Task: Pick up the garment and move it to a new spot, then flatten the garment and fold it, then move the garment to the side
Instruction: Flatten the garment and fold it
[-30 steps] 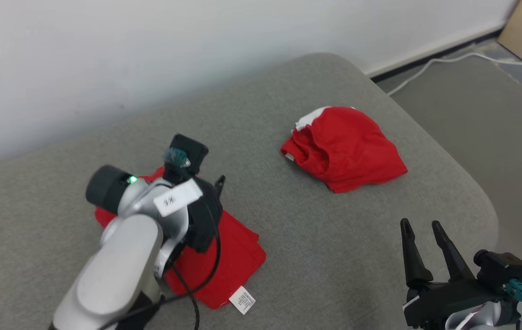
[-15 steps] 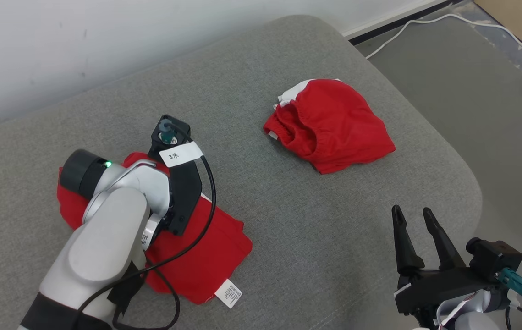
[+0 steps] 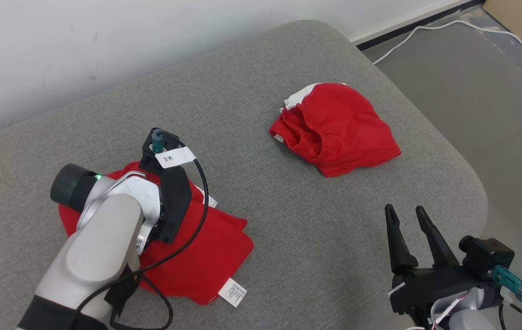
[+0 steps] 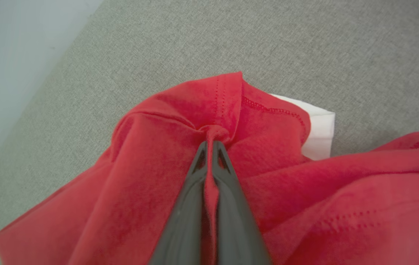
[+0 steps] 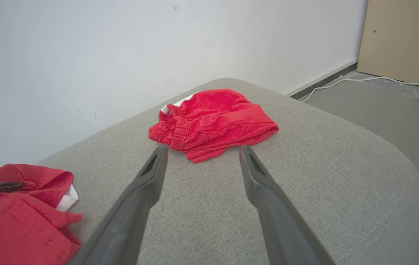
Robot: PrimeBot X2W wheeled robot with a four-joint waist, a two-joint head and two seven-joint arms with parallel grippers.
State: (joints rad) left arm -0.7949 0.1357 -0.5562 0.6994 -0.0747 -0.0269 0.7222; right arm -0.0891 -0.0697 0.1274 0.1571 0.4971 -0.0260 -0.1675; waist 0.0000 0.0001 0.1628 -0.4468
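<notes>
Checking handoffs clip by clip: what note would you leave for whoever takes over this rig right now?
Left tool shut, pinching a fold of the red garment at the near left of the grey cushion.
Right tool open, empty, over the near right.
Second red garment lies bunched farther back, right.
Done: grasp made. Left: lift, move, flatten, fold, set aside.

A grey cushion (image 3: 261,110) is carrying two pieces of clothing: a red garment (image 3: 206,256) is lying rumpled near its left side, and bunched red shorts (image 3: 348,133) are resting well apart, toward its right edge.
</notes>
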